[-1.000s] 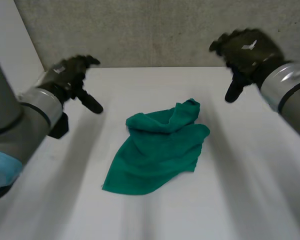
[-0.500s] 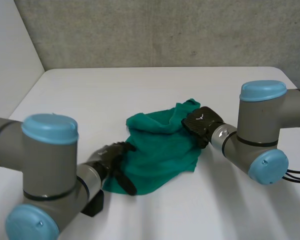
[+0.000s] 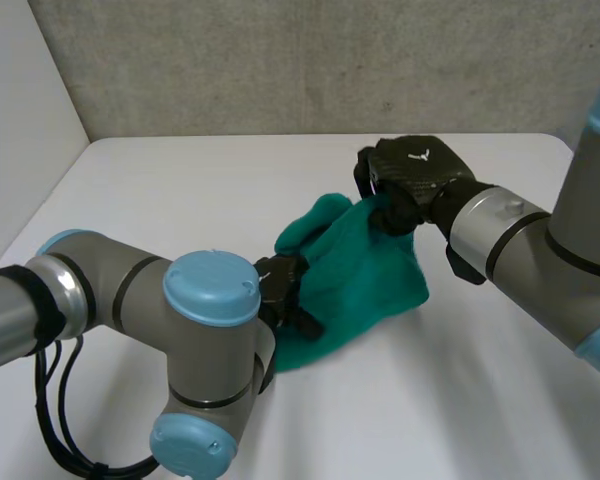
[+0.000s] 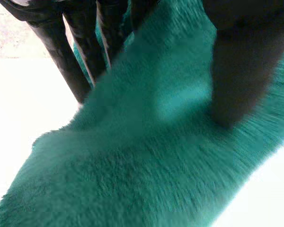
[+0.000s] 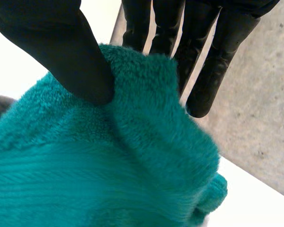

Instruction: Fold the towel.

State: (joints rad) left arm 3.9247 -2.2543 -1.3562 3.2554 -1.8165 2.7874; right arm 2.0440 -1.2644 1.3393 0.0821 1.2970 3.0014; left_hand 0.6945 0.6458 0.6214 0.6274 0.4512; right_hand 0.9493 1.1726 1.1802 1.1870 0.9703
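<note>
A teal towel (image 3: 365, 275) lies bunched in the middle of the white table (image 3: 180, 190). My left hand (image 3: 283, 285) is at its near left edge. In the left wrist view the towel (image 4: 146, 156) runs between the thumb (image 4: 236, 71) on top and the fingers (image 4: 66, 52) behind it, a pinch. My right hand (image 3: 415, 175) is at the towel's far right corner and holds it raised off the table. In the right wrist view the thumb (image 5: 66, 52) presses a fold of towel (image 5: 85, 170) against the fingers (image 5: 213, 56).
A grey concrete wall (image 3: 330, 60) stands behind the table's far edge. A white side wall (image 3: 20, 120) rises along the table's left side. Bare table surface lies in front of the towel and to its right.
Both arms came down from above the table onto the towel and both hands closed on it. The towel is pulled up and toward the right, its shape more bunched.
</note>
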